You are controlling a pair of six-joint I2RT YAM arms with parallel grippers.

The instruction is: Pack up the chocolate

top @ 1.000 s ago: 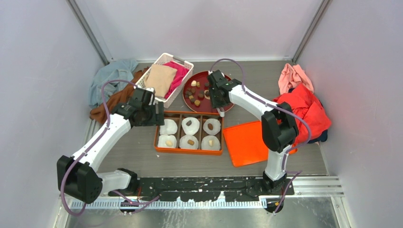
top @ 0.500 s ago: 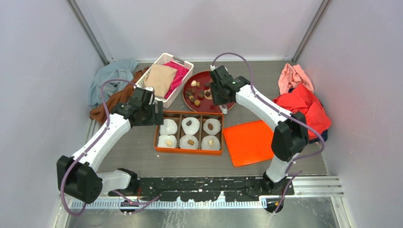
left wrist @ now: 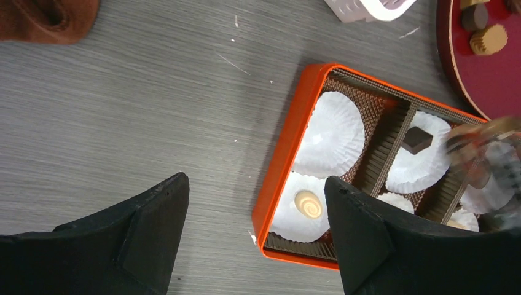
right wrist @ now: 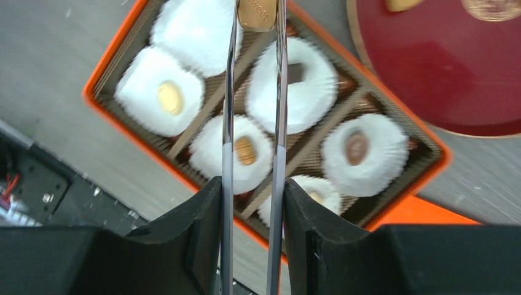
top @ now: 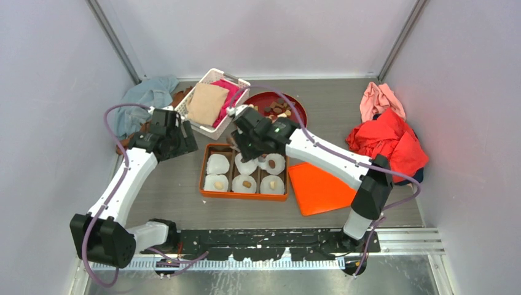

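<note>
We see the left gripper (left wrist: 255,184) spread wide over an orange box (left wrist: 279,166); a cream chocolate (left wrist: 308,204) and a dark chocolate (left wrist: 418,139) sit in paper cups (left wrist: 335,132).

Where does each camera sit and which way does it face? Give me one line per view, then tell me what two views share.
Top external: fixed above and behind, looking down at the table; the left arm and right arm show, bases at the bottom.
Left wrist: on the left arm, looking down at the orange box's left end; the open left gripper shows.
Right wrist: looking straight down on the box; the right gripper shows, shut on metal tongs that hold a tan chocolate.
Shared: both wrist views catch the cream swirl chocolate.
</note>
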